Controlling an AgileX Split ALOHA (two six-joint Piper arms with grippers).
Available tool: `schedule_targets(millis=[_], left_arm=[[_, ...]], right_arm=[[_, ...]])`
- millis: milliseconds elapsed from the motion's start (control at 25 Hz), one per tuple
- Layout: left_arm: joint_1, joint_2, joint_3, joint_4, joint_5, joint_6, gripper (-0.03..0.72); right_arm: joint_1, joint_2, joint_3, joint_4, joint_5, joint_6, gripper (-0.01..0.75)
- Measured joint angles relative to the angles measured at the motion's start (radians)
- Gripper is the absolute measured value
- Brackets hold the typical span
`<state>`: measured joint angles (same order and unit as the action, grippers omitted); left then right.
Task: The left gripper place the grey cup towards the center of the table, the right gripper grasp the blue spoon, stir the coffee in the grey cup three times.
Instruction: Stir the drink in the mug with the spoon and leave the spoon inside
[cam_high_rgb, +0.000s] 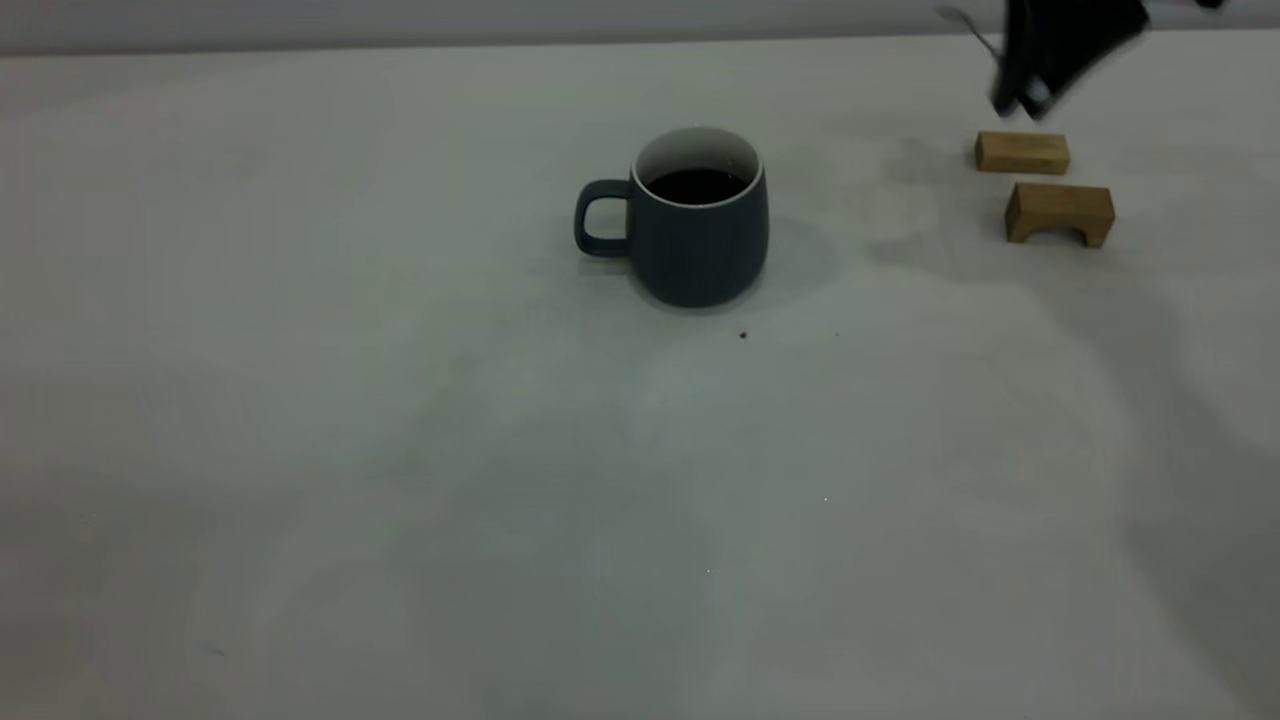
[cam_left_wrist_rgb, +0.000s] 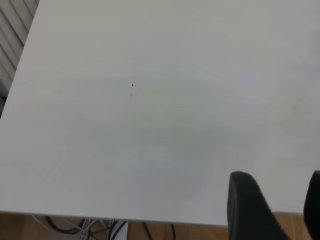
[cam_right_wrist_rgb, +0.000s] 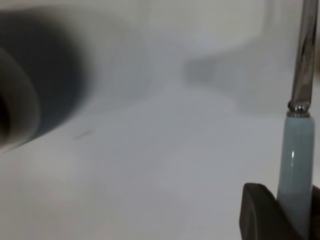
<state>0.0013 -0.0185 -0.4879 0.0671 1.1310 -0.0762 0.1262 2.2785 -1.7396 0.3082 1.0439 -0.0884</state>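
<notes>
The grey cup (cam_high_rgb: 700, 235) stands upright near the middle of the table (cam_high_rgb: 400, 450), its handle pointing to the exterior view's left. Dark coffee (cam_high_rgb: 697, 185) fills it below the white rim. My right gripper (cam_high_rgb: 1020, 95) hangs above the table's far right, away from the cup, shut on the blue spoon (cam_right_wrist_rgb: 297, 165). The pale handle sits between the fingers (cam_right_wrist_rgb: 260, 215) and the metal neck (cam_right_wrist_rgb: 305, 55) sticks out beyond them. The spoon's metal end (cam_high_rgb: 975, 30) shows beside the gripper. My left gripper (cam_left_wrist_rgb: 280, 210) is open over bare table near an edge, with nothing between its fingers (cam_left_wrist_rgb: 250, 210).
Two tan wooden blocks lie on the table under the right gripper: a flat block (cam_high_rgb: 1022, 152) and an arch-shaped block (cam_high_rgb: 1060, 212). A small dark speck (cam_high_rgb: 743, 335) lies in front of the cup. Cables (cam_left_wrist_rgb: 75, 227) hang below the table edge.
</notes>
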Motion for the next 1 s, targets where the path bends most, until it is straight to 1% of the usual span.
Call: schedule_targets(millis=[120, 160, 280, 400, 600, 800, 1000], left_arm=[[0.000, 0.000, 0.000, 0.000, 0.000, 0.000, 0.351], [0.000, 0.000, 0.000, 0.000, 0.000, 0.000, 0.351], [0.000, 0.000, 0.000, 0.000, 0.000, 0.000, 0.351], [0.000, 0.000, 0.000, 0.000, 0.000, 0.000, 0.351], [0.000, 0.000, 0.000, 0.000, 0.000, 0.000, 0.351], [0.000, 0.000, 0.000, 0.000, 0.000, 0.000, 0.351], [0.000, 0.000, 0.000, 0.000, 0.000, 0.000, 0.351]], right_arm=[[0.019, -0.028, -0.028, 0.124, 0.118, 0.000, 0.134], [0.026, -0.030, -0.032, 0.166, 0.139, 0.000, 0.134], [0.038, -0.032, -0.033, 0.290, 0.153, 0.013, 0.134], [0.049, -0.032, -0.033, 0.408, 0.154, 0.077, 0.134], [0.063, -0.032, -0.033, 0.562, 0.154, 0.283, 0.134], [0.082, -0.032, -0.033, 0.712, 0.152, 0.559, 0.134], [0.129, -0.032, -0.033, 0.810, 0.152, 0.848, 0.134]])
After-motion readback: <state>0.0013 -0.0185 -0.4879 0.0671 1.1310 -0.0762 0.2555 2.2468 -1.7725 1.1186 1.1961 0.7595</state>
